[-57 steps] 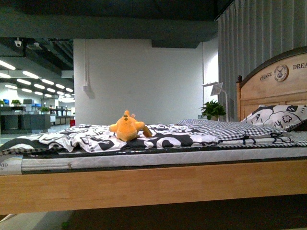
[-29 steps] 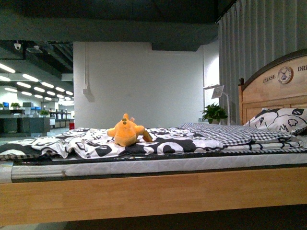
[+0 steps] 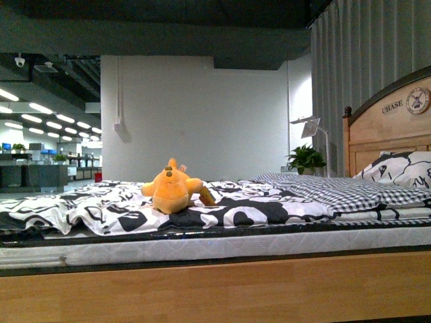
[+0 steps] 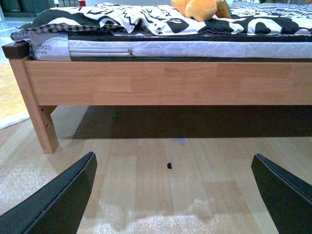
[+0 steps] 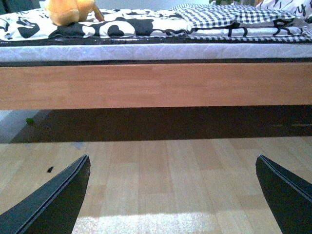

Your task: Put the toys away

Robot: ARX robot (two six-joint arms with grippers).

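From the front, the plush toy (image 3: 172, 192) lies on a black-and-white patterned quilt (image 3: 242, 212) on the bed (image 3: 202, 289), well apart from the pillow (image 3: 404, 168) by the wooden headboard (image 3: 394, 124). It is a soft orange-yellow animal with a rounded body, stubby limbs spread to the sides and a small bump on top; its face is too small to make out. A checked blanket (image 3: 323, 190) lies between toy and pillow, and the white mattress (image 3: 202, 247) shows beneath the quilt. Neither arm appears here. In the left wrist view the left gripper (image 4: 170, 195) hangs low over the wood floor (image 4: 161, 161) in front of the bed, its two dark fingers (image 4: 58, 200) spread wide with nothing between them; the toy (image 4: 195, 9) shows only as an orange lump cut off by the picture's edge, up on the quilt. In the right wrist view the right gripper (image 5: 170, 197) is likewise spread wide and empty above the floor, and the toy (image 5: 68, 10) sits on the quilt, a tan limb sticking out beside it
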